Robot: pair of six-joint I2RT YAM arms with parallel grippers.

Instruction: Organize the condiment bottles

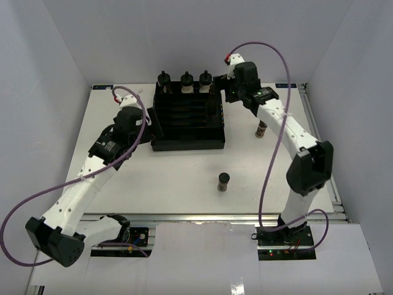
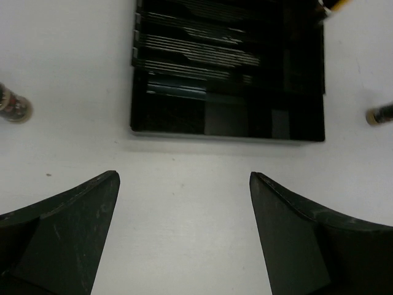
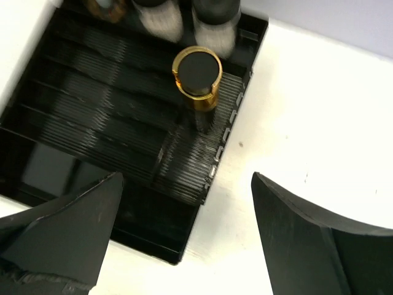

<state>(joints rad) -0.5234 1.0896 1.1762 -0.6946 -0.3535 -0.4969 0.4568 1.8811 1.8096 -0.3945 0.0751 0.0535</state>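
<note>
Left wrist camera, nearest ground first: the left pincer point(image 2: 184, 177) hangs with its fingers spread wide and nothing between them, bare white table point(image 2: 184, 160) beneath the gap. Straight ahead of it lies the black slotted tray point(image 2: 227, 126), its plain near compartment closest and the ribbed slots beyond. Well off to that pincer's left a dark-lidded jar point(image 2: 12, 106) stands on the table. Well off to its right a second jar point(image 2: 379, 115) stands beside the tray, apart from it.

Over on the right wrist camera the right pincer point(image 3: 187, 178) is just as wide open and just as empty. One finger hangs above the tray's slots and the other above the table, with the tray's edge running under the gap. Just ahead of it the yellow-banded jar point(image 3: 196, 74) stands upright in the tray's end column, black lid up. Close behind that jar, the squat clear bottles point(image 3: 214, 31) line the tray's far row.

From the top external camera a lone spice jar point(image 1: 223, 182) stands on open table on the near side of both pincers, apart from the tray
</note>
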